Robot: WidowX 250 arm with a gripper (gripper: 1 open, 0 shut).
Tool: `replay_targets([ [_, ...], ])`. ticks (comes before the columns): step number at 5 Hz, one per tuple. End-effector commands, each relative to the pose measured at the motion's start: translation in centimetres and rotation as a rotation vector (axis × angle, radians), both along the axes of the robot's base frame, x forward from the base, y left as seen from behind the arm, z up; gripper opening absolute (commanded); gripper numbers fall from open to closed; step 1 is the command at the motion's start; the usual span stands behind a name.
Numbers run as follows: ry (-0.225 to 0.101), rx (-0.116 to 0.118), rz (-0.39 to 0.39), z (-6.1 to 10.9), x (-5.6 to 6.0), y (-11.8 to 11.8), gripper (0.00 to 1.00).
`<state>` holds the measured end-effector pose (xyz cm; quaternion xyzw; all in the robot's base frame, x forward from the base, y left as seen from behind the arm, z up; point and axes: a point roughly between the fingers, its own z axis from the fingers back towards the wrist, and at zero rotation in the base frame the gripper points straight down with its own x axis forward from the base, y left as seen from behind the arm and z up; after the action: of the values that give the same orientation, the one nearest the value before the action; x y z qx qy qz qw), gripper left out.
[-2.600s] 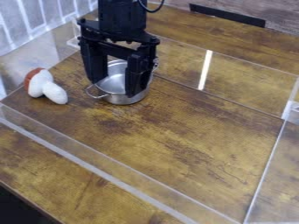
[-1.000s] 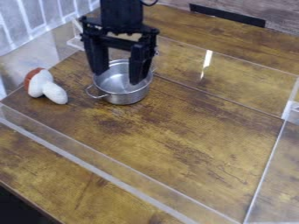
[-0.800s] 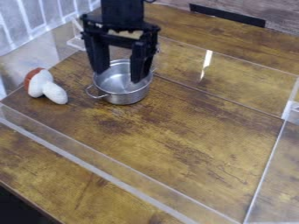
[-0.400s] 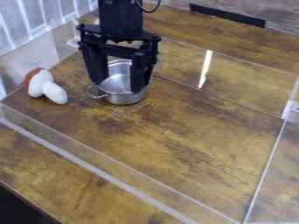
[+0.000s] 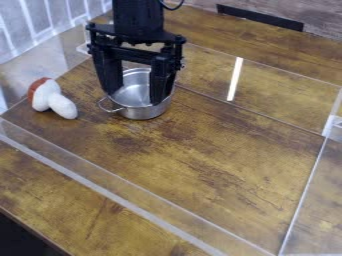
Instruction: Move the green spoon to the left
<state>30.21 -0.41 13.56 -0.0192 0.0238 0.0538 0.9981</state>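
No green spoon shows anywhere in this view; it is hidden or out of view. My black gripper (image 5: 136, 90) hangs over the back left of the table with its two fingers spread wide, open, and nothing between them. The fingers (image 5: 103, 85) straddle a small silver pot (image 5: 138, 103) that stands on the wooden table (image 5: 201, 150). The pot's inside is partly hidden by the gripper body.
A toy mushroom with a red cap and white stem (image 5: 52, 98) lies left of the pot. Clear acrylic walls (image 5: 307, 200) fence the work area at the front and right. A white railing (image 5: 34, 25) runs along the back left.
The open gripper has come down a little, so its fingers reach lower beside the pot. The pot and the mushroom have not moved.
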Motion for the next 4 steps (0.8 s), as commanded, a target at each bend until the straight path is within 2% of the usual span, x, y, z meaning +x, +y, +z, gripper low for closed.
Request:
replay_targets([
  [1, -0.088, -0.001, -0.063, 2.7, 0.5, 0.0, 1.00],
  [2, -0.086, -0.005, -0.088, 2.3, 0.6, -0.2, 1.00],
  [4, -0.077, 0.003, -0.121, 1.3, 0.6, -0.5, 1.00],
])
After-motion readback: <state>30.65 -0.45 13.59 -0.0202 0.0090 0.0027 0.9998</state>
